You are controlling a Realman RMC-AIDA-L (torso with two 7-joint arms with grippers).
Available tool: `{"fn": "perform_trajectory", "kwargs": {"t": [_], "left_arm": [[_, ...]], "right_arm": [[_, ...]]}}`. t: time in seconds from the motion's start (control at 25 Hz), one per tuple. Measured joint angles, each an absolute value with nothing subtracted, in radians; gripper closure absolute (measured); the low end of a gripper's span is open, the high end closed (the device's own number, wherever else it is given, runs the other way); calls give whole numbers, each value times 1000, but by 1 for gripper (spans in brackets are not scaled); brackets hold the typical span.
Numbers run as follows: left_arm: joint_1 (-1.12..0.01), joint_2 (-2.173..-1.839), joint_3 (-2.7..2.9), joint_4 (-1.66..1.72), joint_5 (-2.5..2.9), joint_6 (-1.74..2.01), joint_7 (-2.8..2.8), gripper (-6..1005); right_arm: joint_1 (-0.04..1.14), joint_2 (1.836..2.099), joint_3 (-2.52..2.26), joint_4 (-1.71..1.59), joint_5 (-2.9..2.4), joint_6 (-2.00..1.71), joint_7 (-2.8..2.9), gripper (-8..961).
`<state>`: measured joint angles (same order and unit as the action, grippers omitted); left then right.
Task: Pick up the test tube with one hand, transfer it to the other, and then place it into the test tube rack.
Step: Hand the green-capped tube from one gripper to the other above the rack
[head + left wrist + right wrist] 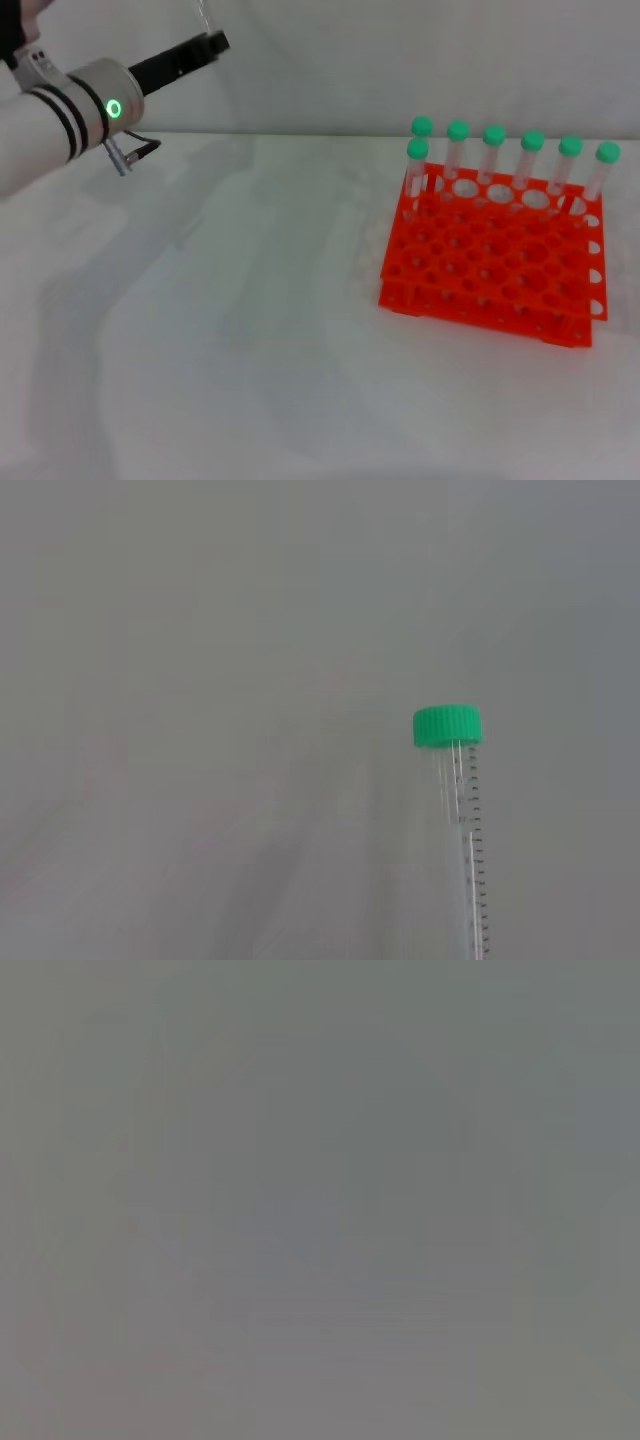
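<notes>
My left arm, white with black bands and a green light, reaches in at the upper left of the head view. Its black gripper (212, 44) is raised high above the table's far left. It holds the test tube (463, 820), clear with printed marks and a green cap (447, 726), which shows in mid-air in the left wrist view. In the head view the tube (203, 15) is a faint clear streak rising from the gripper tip. The orange-red test tube rack (480, 275) stands on the table at the right. My right gripper is out of view; its wrist view shows only blank grey.
Several green-capped tubes (494, 150) stand upright along the rack's back row, and one more (417, 165) stands in the left corner just in front. The white table (220, 320) stretches from the rack to the left, with a pale wall behind.
</notes>
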<state>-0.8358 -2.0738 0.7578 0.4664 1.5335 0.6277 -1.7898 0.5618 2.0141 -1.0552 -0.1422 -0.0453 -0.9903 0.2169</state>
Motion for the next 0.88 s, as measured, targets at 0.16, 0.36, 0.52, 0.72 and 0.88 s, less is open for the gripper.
{"fn": "perform_trajectory", "kwargs": {"t": [0.16, 0.36, 0.52, 0.72, 0.88], "left_arm": [[-829, -2085, 760, 281, 1113, 728, -1347, 808], [-834, -2088, 761, 99, 804, 978, -873, 808], [-822, -2090, 796, 61, 810, 1101, -683, 808], [-819, -2097, 943, 59, 853, 1114, -591, 808], [-823, -2105, 1060, 58, 862, 1125, -548, 808]], "right_arm": [[556, 1999, -1119, -146, -74, -984, 343, 109], [520, 1965, -1245, -202, -88, -985, 486, 108], [474, 1930, -1345, -288, -142, -1012, 629, 108], [463, 1905, -1358, -359, -339, -1092, 774, 107], [475, 1886, -1357, -430, -515, -1124, 874, 108]]}}
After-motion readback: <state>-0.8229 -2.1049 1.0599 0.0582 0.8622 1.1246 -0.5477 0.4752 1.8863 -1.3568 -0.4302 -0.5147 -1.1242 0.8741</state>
